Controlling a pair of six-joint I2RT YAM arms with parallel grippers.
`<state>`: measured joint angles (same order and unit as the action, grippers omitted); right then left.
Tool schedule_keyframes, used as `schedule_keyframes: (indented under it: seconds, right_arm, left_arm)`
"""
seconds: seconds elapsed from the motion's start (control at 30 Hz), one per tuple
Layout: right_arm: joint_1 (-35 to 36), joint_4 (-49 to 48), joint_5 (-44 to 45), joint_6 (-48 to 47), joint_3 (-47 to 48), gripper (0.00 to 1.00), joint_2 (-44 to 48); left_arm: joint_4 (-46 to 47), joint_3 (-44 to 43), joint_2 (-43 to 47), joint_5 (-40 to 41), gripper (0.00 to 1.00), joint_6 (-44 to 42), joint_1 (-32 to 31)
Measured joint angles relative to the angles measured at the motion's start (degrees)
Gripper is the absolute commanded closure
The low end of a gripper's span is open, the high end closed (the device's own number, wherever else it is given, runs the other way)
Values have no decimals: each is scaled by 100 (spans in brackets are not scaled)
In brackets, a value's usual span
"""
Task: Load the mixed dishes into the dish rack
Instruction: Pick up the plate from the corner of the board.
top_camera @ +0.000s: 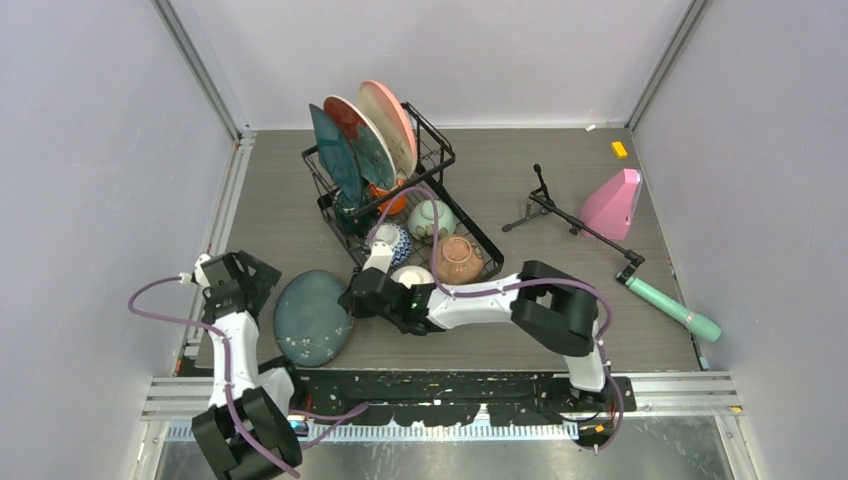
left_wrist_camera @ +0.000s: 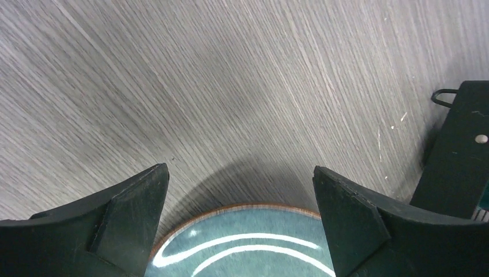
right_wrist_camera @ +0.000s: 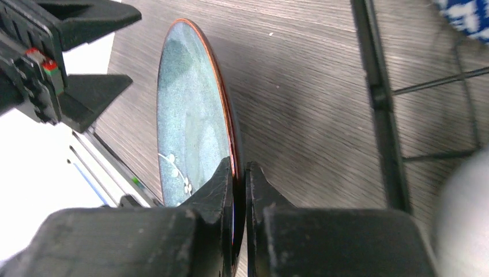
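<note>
So, step in hand: moving the one dish seen outside the rack into it
left gripper (left_wrist_camera: 241, 179): near left, jaws spread wide, holding nothing, hanging over the loose plate's left edge
loose plate: round teal glazed plate with brown rim and white blossom sprig (top_camera: 312, 318), on the grey wood-grain table (top_camera: 520, 150) between the two grippers, just beside the rack's near end; can't tell if it's off the surface yet
right gripper (right_wrist_camera: 239, 173): fingers pressed together on the plate's right rim, thin edge pinch
grip advice: pinch looks shallow, so lift slow, tip the plate upright before travelling, keep the wrist steady so it doesn't swing; left gripper should clear out or steady the free edge
black wire dish rack (top_camera: 441, 143): mid-table, running away from the arms
near rack end: white bowl (top_camera: 412, 275), blue-patterned bowl (top_camera: 392, 242), tan bowl (top_camera: 458, 260), mint bowl (top_camera: 432, 220) packed close; orange mug (top_camera: 392, 200) behind them
far rack end: dark teal plate (top_camera: 335, 155), reddish plate (top_camera: 360, 140), pink plate (top_camera: 390, 115) standing on edge
target guess: a slot by the standing plates; carry high over the bowls, lower edge-first between wires, let go only once seated
risk: plate slipping from the rim pinch, or clipping the bowls
far right, ignore: black tripod stand (top_camera: 545, 205), pink wedge (top_camera: 612, 205), mint cylinder (top_camera: 675, 308)
</note>
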<state>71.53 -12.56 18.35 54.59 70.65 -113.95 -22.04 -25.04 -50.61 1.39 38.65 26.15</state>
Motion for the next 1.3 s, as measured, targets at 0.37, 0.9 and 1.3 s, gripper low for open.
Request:
schedule_keyframes:
  seconds: [0.37,0.9,1.3]
  right_arm:
    - [-94,962,-236,-1696,-1252,100,2133]
    - [-1740,3126,-2677,-2726,-1427,100,4669]
    - [-2839,5302,-4398,-3987,-455,100,4975]
  left_arm:
    - [-376,-525,380,50,0,-125,0]
    - [-376,-348,376,-330,0,345,0]
    - [42,94,284,-1215,0,940,0]
